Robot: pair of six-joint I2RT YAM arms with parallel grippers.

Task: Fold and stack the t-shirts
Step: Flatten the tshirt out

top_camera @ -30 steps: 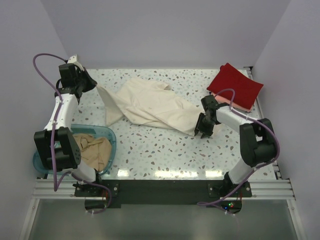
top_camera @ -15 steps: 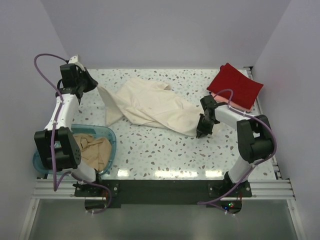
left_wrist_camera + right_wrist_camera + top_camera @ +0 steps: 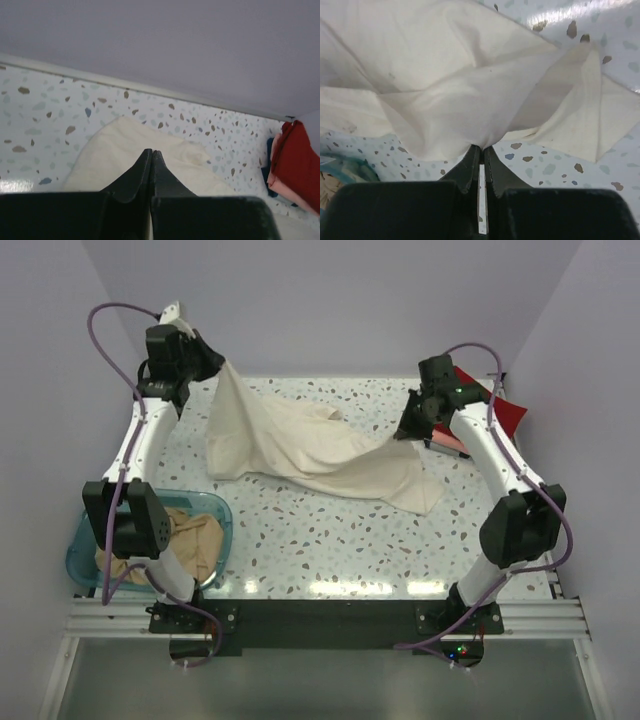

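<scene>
The cream-white t-shirt (image 3: 300,445) hangs stretched between both grippers, its lower part trailing on the speckled table. At the back left, my left gripper (image 3: 215,362) is raised and shut on one corner; in the left wrist view its fingertips (image 3: 151,152) meet over the cream cloth (image 3: 115,155). My right gripper (image 3: 405,432) is raised and shut on the opposite edge, and the cloth (image 3: 470,90) bunches at its tips (image 3: 481,147). A folded red t-shirt (image 3: 500,410) lies on a salmon pink one (image 3: 445,445) at the back right. A tan-beige t-shirt (image 3: 195,540) sits crumpled in the tub.
The translucent blue tub (image 3: 218,505) stands at the near left beside the left arm's base. Lilac walls close in the table at the back and both sides. The red and pink stack (image 3: 297,167) lies just behind the right arm.
My right gripper closed on the cream shirt's edge and rose toward the back right. The left gripper also lifted its corner, so the shirt now hangs between them.
</scene>
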